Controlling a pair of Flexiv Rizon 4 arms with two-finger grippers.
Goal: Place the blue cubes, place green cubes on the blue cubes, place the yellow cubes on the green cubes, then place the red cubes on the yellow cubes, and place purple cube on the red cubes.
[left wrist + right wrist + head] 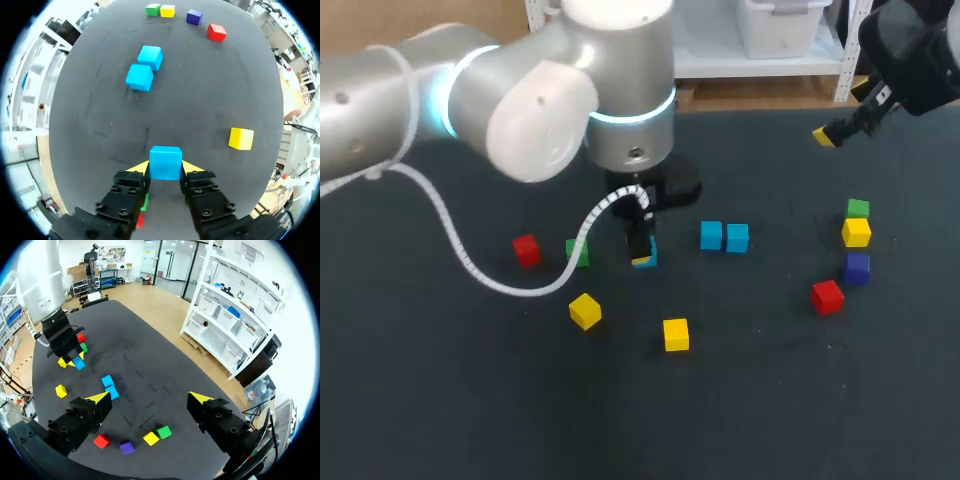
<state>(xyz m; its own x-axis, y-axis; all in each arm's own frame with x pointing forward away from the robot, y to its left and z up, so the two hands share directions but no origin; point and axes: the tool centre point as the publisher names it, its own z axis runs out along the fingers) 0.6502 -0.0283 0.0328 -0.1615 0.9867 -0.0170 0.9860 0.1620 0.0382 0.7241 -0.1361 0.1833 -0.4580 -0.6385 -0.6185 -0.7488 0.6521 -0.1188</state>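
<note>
My left gripper is shut on a blue cube, its yellow tips against two opposite sides. In the head view this blue cube sits low over the table's middle under the left gripper. Two more blue cubes stand side by side just to the right, ahead of the left gripper in its wrist view. A green cube and a red cube lie to the left. My right gripper stands open and empty, high over the far right.
Two yellow cubes lie nearer the front. At the right a green cube, a yellow cube, a purple cube and a red cube form a cluster. The left arm's cable loops over the table.
</note>
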